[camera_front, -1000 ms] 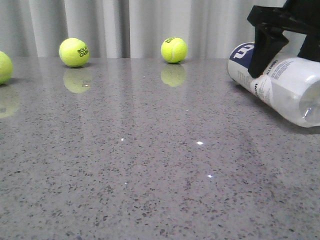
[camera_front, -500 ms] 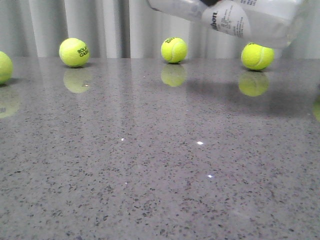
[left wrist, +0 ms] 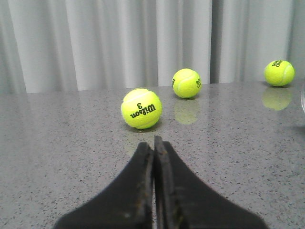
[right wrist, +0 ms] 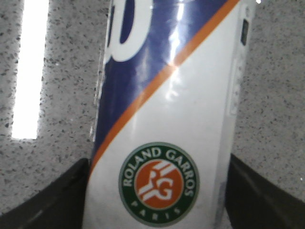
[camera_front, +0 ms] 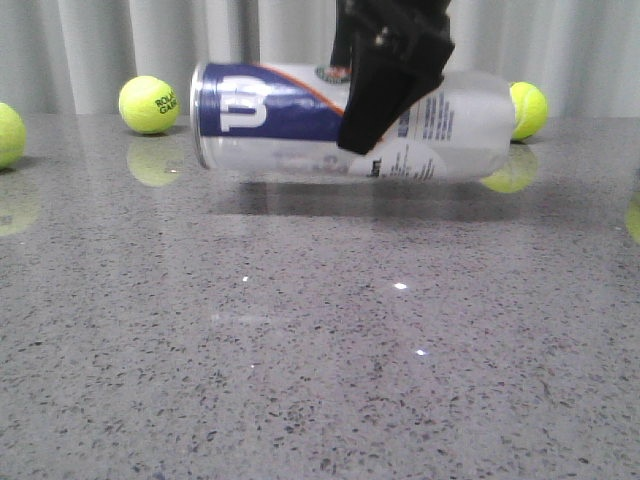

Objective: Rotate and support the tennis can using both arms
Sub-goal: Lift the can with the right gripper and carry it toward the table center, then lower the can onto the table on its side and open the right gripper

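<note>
The tennis can (camera_front: 275, 130) is held level, low over the grey table, with its navy "W" panel and silver rim to the left and its clear base to the right. My right gripper (camera_front: 372, 110) comes down from above and is shut on the can's middle. In the right wrist view the can (right wrist: 162, 109) fills the space between the two black fingers (right wrist: 55, 198), showing the orange stripe and a Roland Garros badge. My left gripper (left wrist: 153, 143) is shut and empty, low over the table, facing a tennis ball (left wrist: 141, 108). It does not show in the front view.
Tennis balls lie along the back of the table near the curtain: one at back left (camera_front: 148, 104), one at the left edge (camera_front: 8, 134), one behind the can's base (camera_front: 530, 108). Two more balls (left wrist: 186, 83) (left wrist: 279, 73) show in the left wrist view.
The can was lying at the right of the table in my right gripper, then was lifted high. Now it is lower, further left and level. It hides the middle ball.
</note>
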Action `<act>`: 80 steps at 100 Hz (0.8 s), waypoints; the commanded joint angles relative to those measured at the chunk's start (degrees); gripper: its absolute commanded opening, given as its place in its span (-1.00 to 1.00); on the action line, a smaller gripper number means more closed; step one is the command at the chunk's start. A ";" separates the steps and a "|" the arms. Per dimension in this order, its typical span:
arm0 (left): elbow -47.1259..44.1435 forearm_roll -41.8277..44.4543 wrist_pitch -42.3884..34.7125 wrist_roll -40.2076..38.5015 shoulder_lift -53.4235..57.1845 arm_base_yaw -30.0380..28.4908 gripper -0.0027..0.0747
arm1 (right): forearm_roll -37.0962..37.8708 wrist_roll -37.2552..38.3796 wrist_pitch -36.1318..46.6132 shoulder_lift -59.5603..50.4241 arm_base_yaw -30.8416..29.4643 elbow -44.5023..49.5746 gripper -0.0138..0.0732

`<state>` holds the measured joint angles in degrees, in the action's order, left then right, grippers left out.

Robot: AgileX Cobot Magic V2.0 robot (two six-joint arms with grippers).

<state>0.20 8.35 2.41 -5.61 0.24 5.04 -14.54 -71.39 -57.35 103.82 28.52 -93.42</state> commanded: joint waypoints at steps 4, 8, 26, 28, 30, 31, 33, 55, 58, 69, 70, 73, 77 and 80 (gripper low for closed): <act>-2.75 -0.09 -4.67 -0.56 2.22 -0.24 -0.99 | -1.26 -0.96 2.87 -1.42 -0.04 -1.94 -0.46; -2.75 -0.09 -4.67 -0.56 2.22 -0.24 -0.99 | -1.26 -0.96 2.98 -0.94 -0.04 -1.98 -0.46; -2.75 -0.09 -4.67 -0.56 2.22 -0.24 -0.99 | -1.26 -0.96 2.12 0.80 -0.04 -1.98 -0.46; -2.75 -0.09 -4.67 -0.56 2.22 -0.24 -0.99 | -1.26 -0.96 1.99 0.81 -0.04 -1.98 -0.46; -2.75 -0.09 -4.67 -0.56 2.22 -0.24 -0.99 | -1.26 -0.96 1.99 0.81 -0.04 -1.98 -0.46; -2.75 -0.09 -4.67 -0.56 2.22 -0.24 -0.99 | -1.26 -0.96 1.99 0.81 -0.04 -1.98 -0.46; -2.75 -0.09 -4.67 -0.56 2.22 -0.24 -0.99 | -1.26 -0.96 2.04 0.81 -0.04 -1.98 -0.46; -2.75 -0.09 -4.67 -0.56 2.22 -0.24 -0.99 | -1.34 -0.96 0.28 0.81 -0.04 -1.98 -0.44; -2.75 -0.09 -4.67 -0.56 2.22 -0.24 -0.99 | -1.45 -0.96 -0.29 0.81 -0.04 -1.98 -0.39; -2.75 -0.09 -4.67 -0.56 2.22 -0.24 -0.99 | -1.56 -0.96 -1.25 0.81 -0.04 -1.98 -0.10; -2.75 -0.09 -4.67 -0.56 2.22 -0.24 -0.99 | -1.56 -0.96 -1.25 0.81 -0.04 -1.98 -0.07; -2.75 -0.09 -4.67 -0.56 2.22 -0.24 -0.99 | -1.56 -0.96 -1.31 0.81 -0.04 -1.98 0.05; -2.75 -0.09 -4.67 -0.56 2.22 -0.24 -0.99 | -1.62 -0.90 -1.31 0.81 -0.04 -1.98 0.23; -2.75 -0.09 -4.67 -0.56 2.22 -0.24 -0.99 | -1.67 -0.75 -1.31 0.81 -0.04 -1.98 0.36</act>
<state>0.20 8.35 2.41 -5.61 0.24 5.04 -14.88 -71.63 -57.85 107.23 28.52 -93.73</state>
